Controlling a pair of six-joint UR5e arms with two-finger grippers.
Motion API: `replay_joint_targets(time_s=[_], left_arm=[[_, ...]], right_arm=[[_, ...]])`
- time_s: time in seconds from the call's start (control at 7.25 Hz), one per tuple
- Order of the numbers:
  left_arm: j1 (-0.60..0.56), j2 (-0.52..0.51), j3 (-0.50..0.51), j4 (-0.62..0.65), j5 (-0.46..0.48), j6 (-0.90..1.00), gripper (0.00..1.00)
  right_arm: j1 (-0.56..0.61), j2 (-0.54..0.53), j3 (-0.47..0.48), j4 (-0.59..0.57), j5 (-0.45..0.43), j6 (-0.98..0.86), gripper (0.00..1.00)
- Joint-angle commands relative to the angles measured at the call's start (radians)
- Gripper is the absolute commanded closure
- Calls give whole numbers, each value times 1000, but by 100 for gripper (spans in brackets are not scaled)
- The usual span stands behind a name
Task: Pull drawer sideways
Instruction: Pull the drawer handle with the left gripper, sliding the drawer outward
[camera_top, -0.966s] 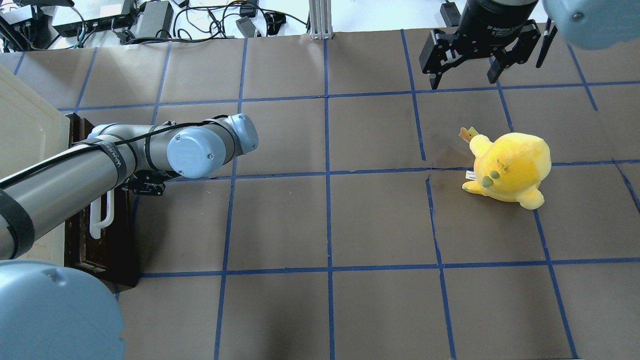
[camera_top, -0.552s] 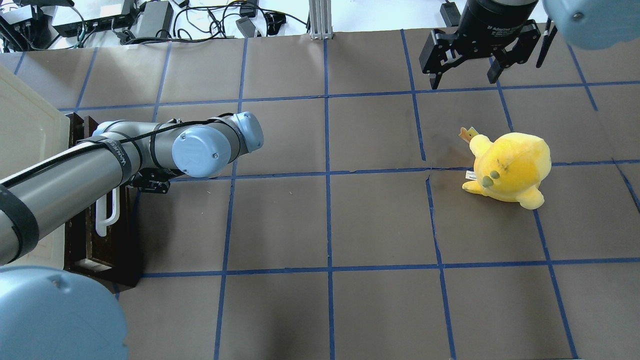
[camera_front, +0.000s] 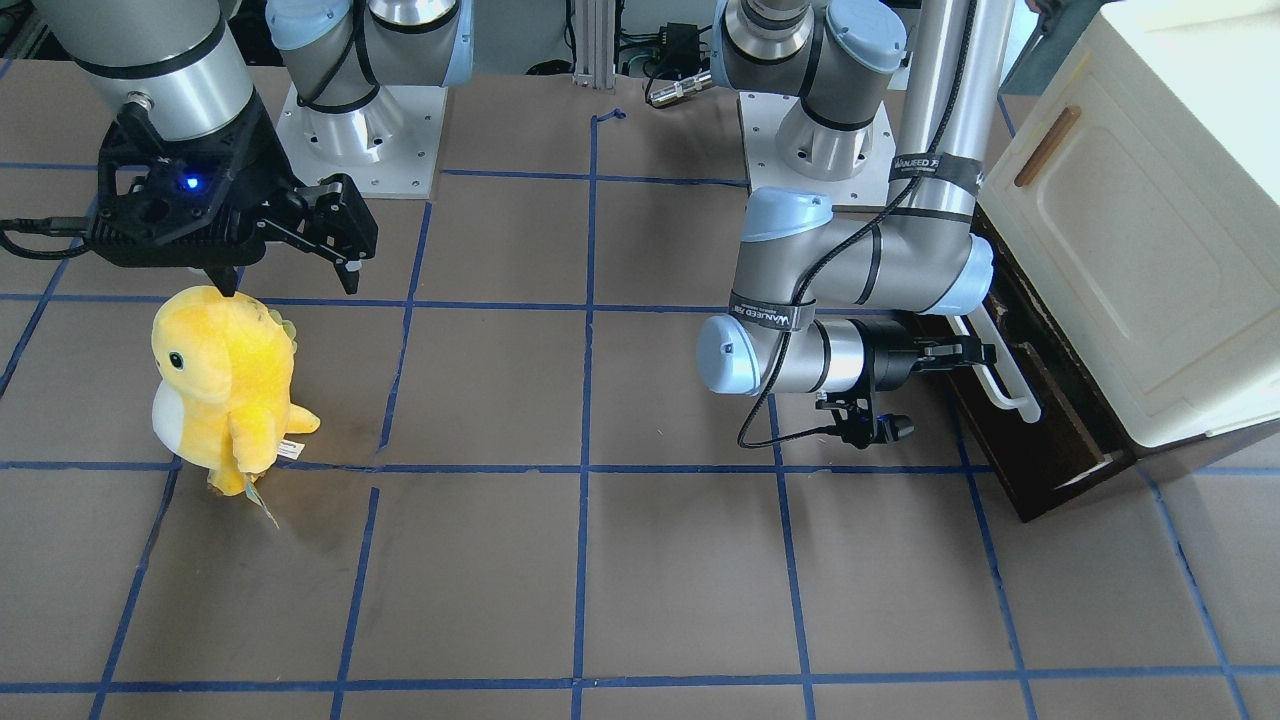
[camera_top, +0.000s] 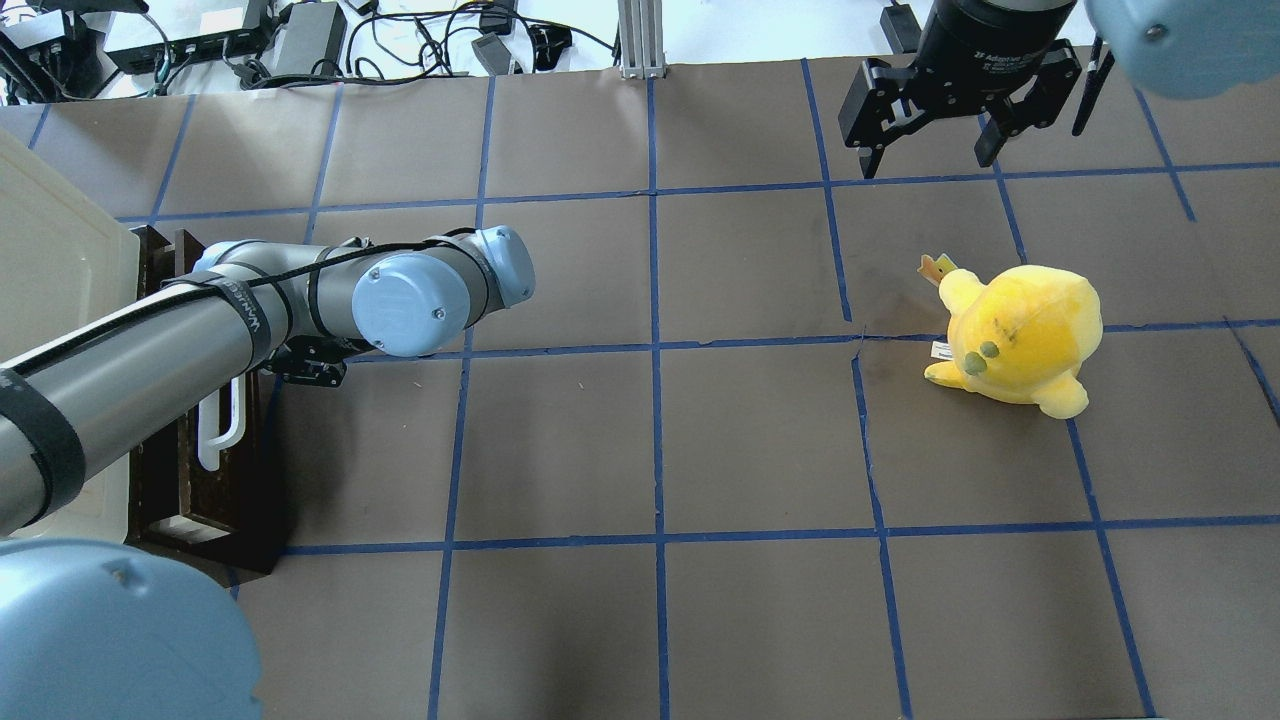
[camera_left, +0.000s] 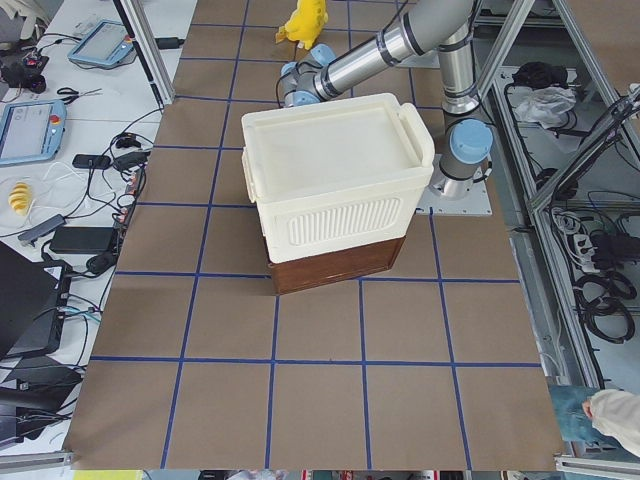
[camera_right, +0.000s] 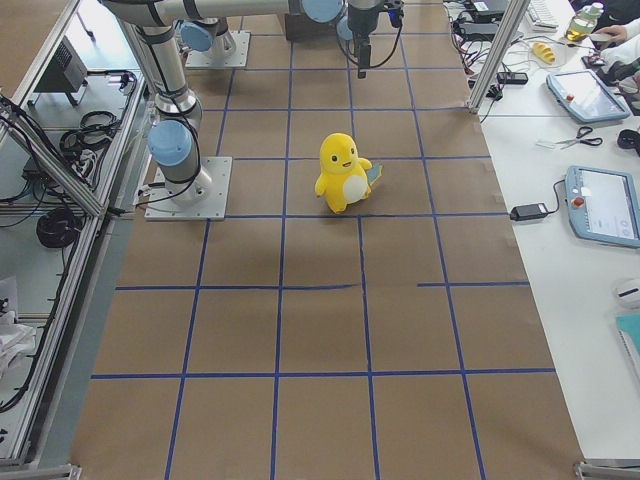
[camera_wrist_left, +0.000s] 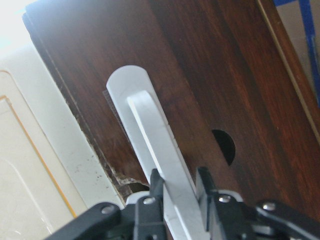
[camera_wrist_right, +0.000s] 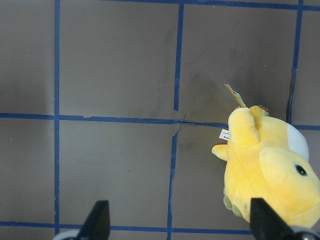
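Wooden drawer (camera_wrist_left: 215, 75), held by its white handle (camera_wrist_left: 145, 120).
Left wrist view, unlike overhead, shows left gripper (camera_wrist_left: 176, 182) clamped there; right gripper (camera_top: 927, 150) gapes empty; drawer's inside hidden.

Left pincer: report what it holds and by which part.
The left pincer is shut on the drawer, gripping its white bar handle partway along the bar.

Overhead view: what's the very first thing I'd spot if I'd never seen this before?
Probably the yellow plush toy, standing alone on the right side of the brown table, near the open right pincer. Next comes the long grey left arm on the other side. Its left pincer is shut on the white bar handle of the dark-brown drawer, under a cream-white cabinet.
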Motion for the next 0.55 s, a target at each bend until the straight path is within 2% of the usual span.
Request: replay_joint_targets(time_s=[0.0, 0.41], left_arm=[[-20, 0, 0, 0, -2, 4, 91], [-39, -2, -1, -1, -6, 6, 91]], right_arm=[[0, 0, 0, 0, 0, -2, 0], [0, 0, 0, 0, 0, -2, 0]])
